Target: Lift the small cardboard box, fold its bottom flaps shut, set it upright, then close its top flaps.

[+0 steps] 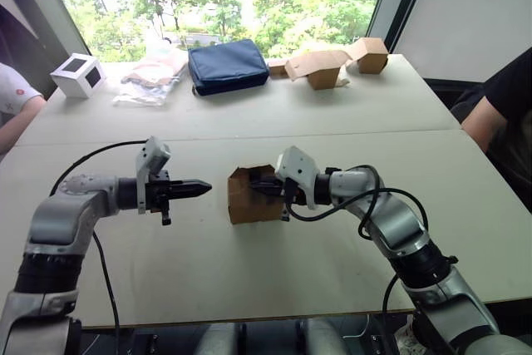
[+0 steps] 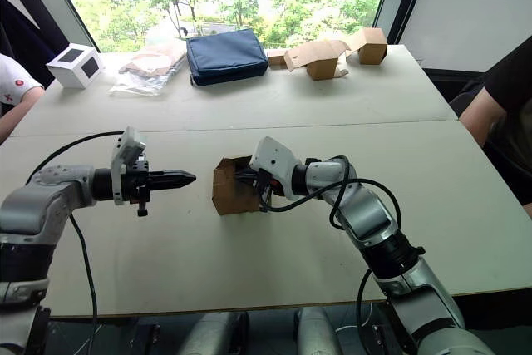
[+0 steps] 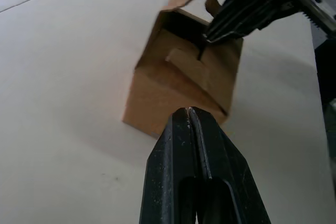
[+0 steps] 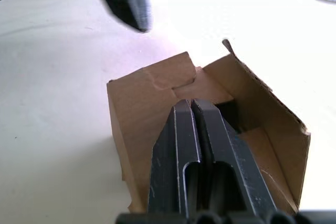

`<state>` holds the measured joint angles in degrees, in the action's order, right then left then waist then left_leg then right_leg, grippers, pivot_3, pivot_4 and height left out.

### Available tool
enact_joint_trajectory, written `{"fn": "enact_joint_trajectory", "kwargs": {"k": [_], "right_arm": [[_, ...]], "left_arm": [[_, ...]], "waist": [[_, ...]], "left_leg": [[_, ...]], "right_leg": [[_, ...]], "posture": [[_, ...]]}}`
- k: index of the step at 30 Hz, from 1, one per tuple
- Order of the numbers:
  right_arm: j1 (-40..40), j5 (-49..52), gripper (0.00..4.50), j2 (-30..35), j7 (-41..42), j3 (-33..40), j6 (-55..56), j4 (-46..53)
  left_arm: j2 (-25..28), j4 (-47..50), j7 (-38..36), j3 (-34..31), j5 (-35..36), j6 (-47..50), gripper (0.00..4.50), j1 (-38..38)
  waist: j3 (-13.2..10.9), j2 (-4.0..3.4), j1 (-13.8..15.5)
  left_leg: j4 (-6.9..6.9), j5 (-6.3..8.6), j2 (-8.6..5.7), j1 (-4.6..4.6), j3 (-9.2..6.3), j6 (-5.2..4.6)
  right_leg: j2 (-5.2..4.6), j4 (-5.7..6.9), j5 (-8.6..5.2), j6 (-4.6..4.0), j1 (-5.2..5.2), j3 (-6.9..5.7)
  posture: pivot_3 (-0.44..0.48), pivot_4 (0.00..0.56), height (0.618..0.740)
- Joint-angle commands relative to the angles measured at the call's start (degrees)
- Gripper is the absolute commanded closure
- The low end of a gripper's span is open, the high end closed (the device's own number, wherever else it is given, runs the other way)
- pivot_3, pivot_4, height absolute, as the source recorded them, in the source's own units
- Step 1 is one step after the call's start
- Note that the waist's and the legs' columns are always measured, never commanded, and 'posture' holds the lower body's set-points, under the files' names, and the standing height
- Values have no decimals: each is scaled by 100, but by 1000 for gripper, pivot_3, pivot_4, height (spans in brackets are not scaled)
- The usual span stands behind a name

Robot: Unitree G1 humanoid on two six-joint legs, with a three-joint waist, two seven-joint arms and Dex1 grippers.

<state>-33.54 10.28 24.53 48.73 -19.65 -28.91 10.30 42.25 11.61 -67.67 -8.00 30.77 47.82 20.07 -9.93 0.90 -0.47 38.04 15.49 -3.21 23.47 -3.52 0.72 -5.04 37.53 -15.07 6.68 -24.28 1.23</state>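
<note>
The small cardboard box (image 1: 252,197) sits on the counter (image 1: 249,272) near its middle, between the two tools. The left tool (image 1: 199,188) is to its left, apart from it; the right tool (image 1: 268,189) reaches in at the box's top from the right. Behind, along the far edge, lie a white cube (image 1: 78,75), a bag (image 1: 226,65) and larger boxes (image 1: 332,64), left to right.

The small cardboard box (image 2: 235,189) stands on the table (image 2: 274,247). The right gripper (image 2: 243,177) reaches into its open top; the left gripper (image 2: 188,178), fingers together, points at the box from near it.
</note>
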Motion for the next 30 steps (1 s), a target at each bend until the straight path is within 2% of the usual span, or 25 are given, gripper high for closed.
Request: {"fn": "enact_joint_trajectory", "kwargs": {"k": [1, 11, 17, 20, 25, 30], "right_arm": [[-29, 20, 4500, -49, 34, 89, 183, -6], [-97, 17, 4500, -114, 170, 89, 338, -195], [-47, 783, 4500, 25, 703, 593, 380, 334], [-349, 1248, 4500, -158, 423, 1108, -88, 264], [-1032, 477, 4500, -420, -580, 1122, 94, -896], [-1139, -126, 4500, -401, -511, 539, 437, -1337]], "left_arm": [[-50, 708, 383, -166, 464, 314, 4474, -25], [-388, 696, 964, 511, 361, 33, 4474, -20], [-547, 183, 1084, 620, 295, -235, 4474, 60], [-538, 162, 1069, 675, 333, -287, 4474, 40], [-512, 210, 1103, 720, 324, -374, 4474, -13], [-469, 297, 1136, 686, 377, -382, 4474, -104]], "waist": [[0, 0, -3], [0, -1, -35], [0, -1, -20], [0, -1, -27], [1, -2, -45], [1, -2, -43]], "left_leg": [[0, 0, 0, 0, -2, 1], [-3, -3, 0, -2, 2, 5], [-3, -3, -1, -2, 2, 5], [-3, -3, -1, -2, 2, 4], [-8, -4, 2, -4, 1, 7], [-14, -7, -1, -3, 7, 12]], "right_leg": [[0, 0, 0, 0, 1, -3], [5, 0, 0, -1, -4, 0], [4, -3, 0, -1, -2, -1], [3, -7, 0, -1, 2, -1], [5, -6, 0, -2, -3, 1], [2, -10, 0, -2, -7, 3]], "posture": [[0, 150, 740], [0, 150, 740], [0, 150, 740], [0, 150, 740], [0, 150, 740], [0, 150, 740]]}}
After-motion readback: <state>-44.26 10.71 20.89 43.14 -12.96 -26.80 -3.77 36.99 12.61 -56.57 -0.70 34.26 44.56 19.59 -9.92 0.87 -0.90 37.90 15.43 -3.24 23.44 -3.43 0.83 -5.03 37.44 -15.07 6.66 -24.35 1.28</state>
